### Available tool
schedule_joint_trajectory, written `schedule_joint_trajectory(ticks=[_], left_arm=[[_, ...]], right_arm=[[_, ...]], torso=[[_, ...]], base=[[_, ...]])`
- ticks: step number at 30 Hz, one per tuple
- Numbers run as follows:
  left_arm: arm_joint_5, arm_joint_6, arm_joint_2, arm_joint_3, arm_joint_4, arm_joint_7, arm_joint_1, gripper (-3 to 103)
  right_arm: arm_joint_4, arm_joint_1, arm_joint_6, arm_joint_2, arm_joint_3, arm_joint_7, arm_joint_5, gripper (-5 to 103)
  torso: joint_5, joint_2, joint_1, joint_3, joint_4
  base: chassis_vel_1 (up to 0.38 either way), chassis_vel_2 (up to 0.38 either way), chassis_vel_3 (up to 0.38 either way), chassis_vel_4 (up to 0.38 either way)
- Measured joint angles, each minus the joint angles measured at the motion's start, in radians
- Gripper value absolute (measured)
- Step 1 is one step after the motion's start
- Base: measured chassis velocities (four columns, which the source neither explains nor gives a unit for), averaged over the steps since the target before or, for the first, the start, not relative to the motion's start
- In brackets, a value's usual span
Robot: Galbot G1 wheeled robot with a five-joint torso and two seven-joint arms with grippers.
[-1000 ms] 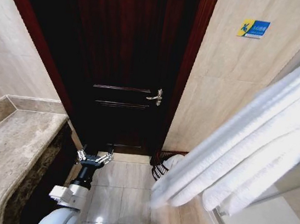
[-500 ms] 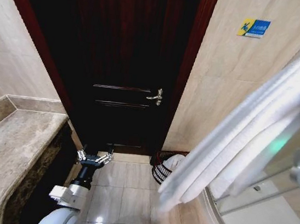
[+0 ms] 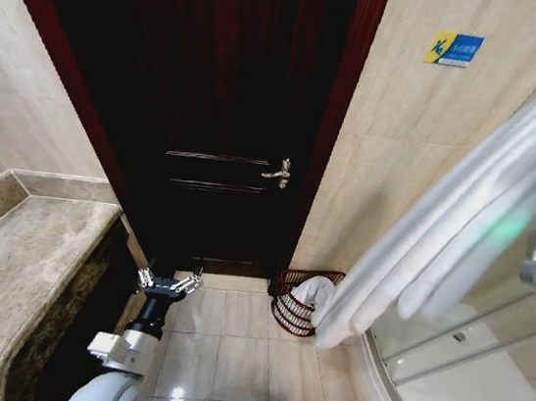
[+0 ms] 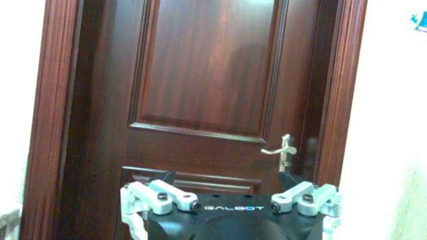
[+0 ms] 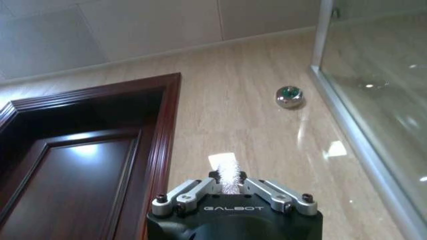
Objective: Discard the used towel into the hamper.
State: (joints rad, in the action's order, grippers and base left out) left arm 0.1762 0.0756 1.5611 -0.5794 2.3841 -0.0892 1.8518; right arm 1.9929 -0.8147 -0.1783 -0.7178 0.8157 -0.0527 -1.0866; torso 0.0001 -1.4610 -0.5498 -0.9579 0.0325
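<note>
The right hand (image 5: 229, 189) is clenched on the towel (image 3: 440, 243), a tuft of white pile pinched between its fingers, high at the head view's three o'clock edge. From there the towel's long axis slants down toward seven o'clock, its free end hanging just beside the hamper (image 3: 296, 301) on the floor by the door — the right arm is plainly the nearer one. The hamper already holds something white, pressed against its ribbed side. The left hand (image 3: 169, 282) hovers released, well apart, by the bench (image 3: 11, 275) at eight o'clock.
</note>
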Motion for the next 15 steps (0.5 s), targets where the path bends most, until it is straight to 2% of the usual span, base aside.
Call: schedule_joint_trajectory(ticks=[5, 15], left_arm=[[0.000, 0.000, 0.000, 0.000, 0.000, 0.000, 0.000, 100], [0.000, 0.000, 0.000, 0.000, 0.000, 0.000, 0.000, 100]], right_arm=[[-0.069, 0.129, -0.005, -0.008, -0.122, -0.003, 0.021, 5], [-0.292, 0.354, -0.041, -0.015, -0.272, -0.055, 0.052, 5]], torso=[[-0.0003, 0.001, 0.000, 0.000, 0.0003], [0.0001, 0.002, 0.001, 0.001, 0.0002]], base=[[0.000, 0.000, 0.000, 0.000], [0.000, 0.000, 0.000, 0.000]])
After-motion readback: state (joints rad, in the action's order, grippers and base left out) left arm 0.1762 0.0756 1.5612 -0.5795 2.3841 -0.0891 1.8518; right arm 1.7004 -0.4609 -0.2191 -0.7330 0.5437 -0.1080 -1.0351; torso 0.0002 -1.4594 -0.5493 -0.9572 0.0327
